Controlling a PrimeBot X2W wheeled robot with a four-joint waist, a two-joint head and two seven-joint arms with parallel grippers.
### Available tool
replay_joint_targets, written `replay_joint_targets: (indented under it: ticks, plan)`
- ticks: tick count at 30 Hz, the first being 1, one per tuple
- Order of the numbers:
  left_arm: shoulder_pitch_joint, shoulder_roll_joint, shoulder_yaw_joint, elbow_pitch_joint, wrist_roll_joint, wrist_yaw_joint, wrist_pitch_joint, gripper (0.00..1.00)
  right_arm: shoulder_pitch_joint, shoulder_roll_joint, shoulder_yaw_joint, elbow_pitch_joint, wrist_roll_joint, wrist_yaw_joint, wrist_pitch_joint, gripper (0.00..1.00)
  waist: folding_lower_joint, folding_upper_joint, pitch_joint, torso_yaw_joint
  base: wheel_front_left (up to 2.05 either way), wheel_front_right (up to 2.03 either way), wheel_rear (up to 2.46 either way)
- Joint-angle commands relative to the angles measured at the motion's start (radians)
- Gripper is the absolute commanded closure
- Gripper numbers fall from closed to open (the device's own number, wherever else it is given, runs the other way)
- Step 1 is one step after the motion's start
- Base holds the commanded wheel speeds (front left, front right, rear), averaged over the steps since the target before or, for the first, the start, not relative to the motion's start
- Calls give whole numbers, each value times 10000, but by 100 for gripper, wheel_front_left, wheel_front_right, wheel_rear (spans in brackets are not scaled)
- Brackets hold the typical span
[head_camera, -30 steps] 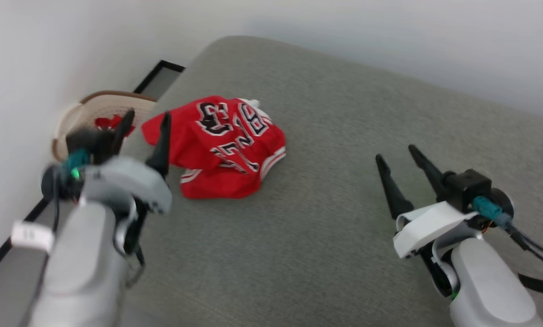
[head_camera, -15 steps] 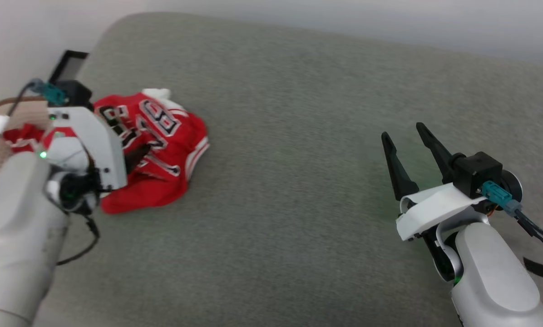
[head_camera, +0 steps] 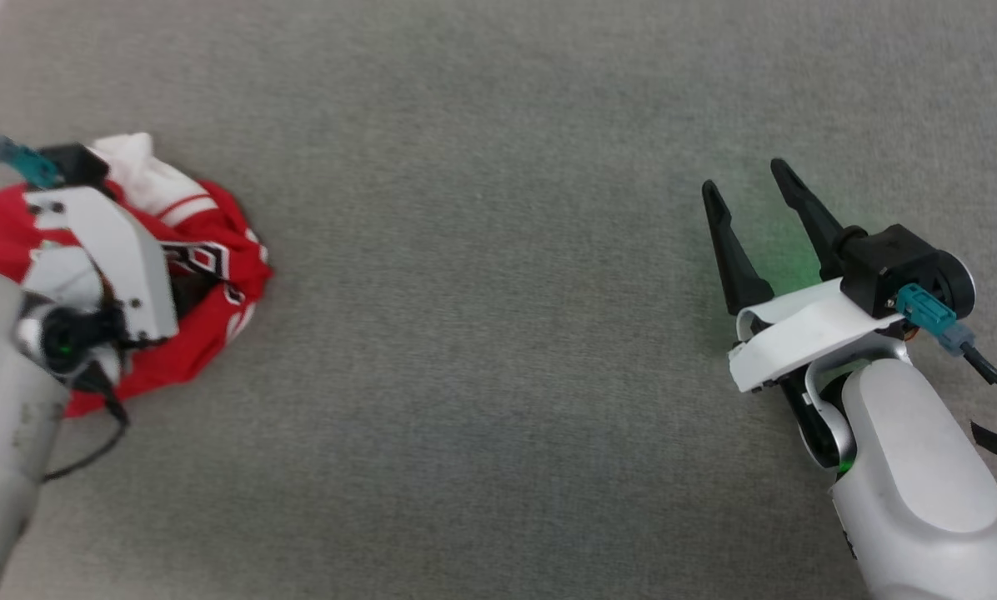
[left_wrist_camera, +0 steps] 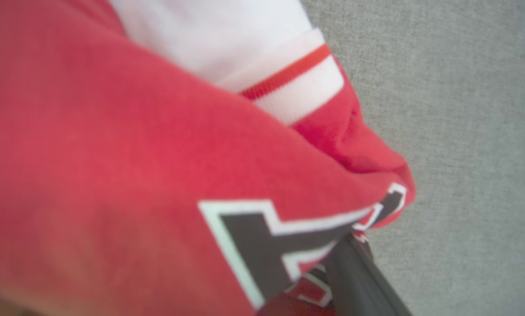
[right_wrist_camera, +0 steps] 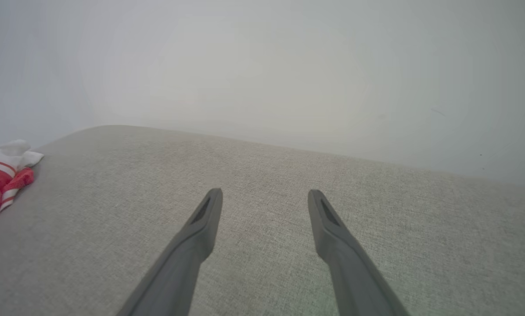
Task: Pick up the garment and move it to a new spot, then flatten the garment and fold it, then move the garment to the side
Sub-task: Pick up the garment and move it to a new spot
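1. Surface: a grey woven fabric-covered counter (head_camera: 482, 333) spans the head view. In the right wrist view a pale, plain wall (right_wrist_camera: 262, 79) rises behind its far edge.
2. Task item: the garment (head_camera: 236, 267) lies bunched on the counter at 9 o'clock of the head view, cut off by the frame's edge. In the right wrist view a small part of it shows at 9 o'clock, also cut off.
3. Writing: black lettering (left_wrist_camera: 253, 237) with a white outline crosses the red cloth at 6 o'clock of the left wrist view. Only a fragment of a character shows and it cannot be read. A white sleeve (left_wrist_camera: 227, 35) with a red-striped white band sits at 12 o'clock.
4. Left claw (head_camera: 180, 287): its pale wrist housing covers the fingers in the head view. In the left wrist view one dark finger (left_wrist_camera: 354, 276) shows at 5 o'clock, tip tucked under the red fold; the other is buried in cloth. The jaws stand wide; no clamp on the fabric can be confirmed.
5. Right claw (head_camera: 743, 177): at 3 o'clock of the head view, well apart from the garment. Its jaws are spread wide with nothing between them, above bare counter.
6. A teal connector (head_camera: 924, 304) sits on the right wrist, and a faint green glow (head_camera: 786, 250) tints the counter beside the fingers.
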State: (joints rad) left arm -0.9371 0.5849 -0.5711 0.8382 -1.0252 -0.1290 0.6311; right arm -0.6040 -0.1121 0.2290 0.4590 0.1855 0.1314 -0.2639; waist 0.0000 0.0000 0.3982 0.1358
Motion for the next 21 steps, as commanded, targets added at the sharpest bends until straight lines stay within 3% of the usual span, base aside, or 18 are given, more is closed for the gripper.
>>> replay_joint_targets:
  ticks: [1,4,5,6,7,8,12,21]
  plan:
    - [7,-182,-153,171,-79,-8,-62,0,-131,-1,4,-55,-9,-14,-7,0,0,0,603,-542,0,0,0]
    - [45,-306,-446,516,-122,13,-113,0,-238,42,-13,-73,-57,-14,-7,0,0,0,672,-595,0,0,0]
    - [60,-362,-525,595,-203,13,-85,19,-267,62,-21,-79,-80,-14,-7,0,0,0,671,-598,0,0,0]
    - [68,-409,-594,646,-275,13,-83,57,-281,86,-25,-94,-95,-14,-7,0,0,0,657,-592,0,0,0]
    - [77,-446,-678,647,-343,13,-84,74,-274,108,-26,-100,-99,-14,-7,0,0,0,630,-578,0,0,0]
    - [85,-474,-741,621,-434,12,-146,100,-275,120,-33,-98,-104,-14,-5,0,0,0,586,-552,0,0,0]
    - [79,-305,-840,566,-707,1,-673,100,-187,175,-10,-26,-54,-14,-7,0,0,0,228,-426,0,0,0]
    - [-435,830,-1299,-199,-516,1,-2838,100,361,287,-47,110,219,-14,-5,0,0,0,-962,-430,0,0,0]
